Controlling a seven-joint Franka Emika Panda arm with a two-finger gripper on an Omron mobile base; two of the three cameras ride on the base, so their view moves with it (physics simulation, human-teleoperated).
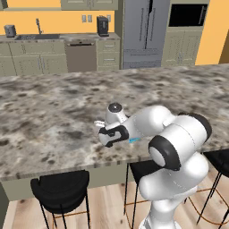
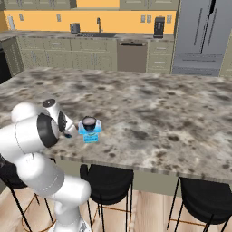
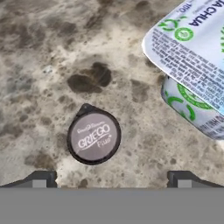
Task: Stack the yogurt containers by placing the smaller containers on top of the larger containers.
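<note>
A long bench [image 1: 53,116] with a mottled brown-and-grey stone top ran across the kitchen. Black stools [image 1: 61,190] stood tucked under its near edge on a pale wood floor [image 2: 149,213]. Beyond it, beige cabinets [image 2: 50,56] lined an orange wall [image 1: 58,20], with a sink faucet [image 2: 98,25], a dishwasher [image 2: 132,56], a dark coffee machine [image 1: 102,26] and a grey refrigerator [image 1: 144,33].

You see a speckled, polished stone counter [image 3: 39,52], a small cup [image 3: 93,137] with a matt dark lid, and a glossy printed plastic-looking yogurt box [image 3: 192,52]
</note>
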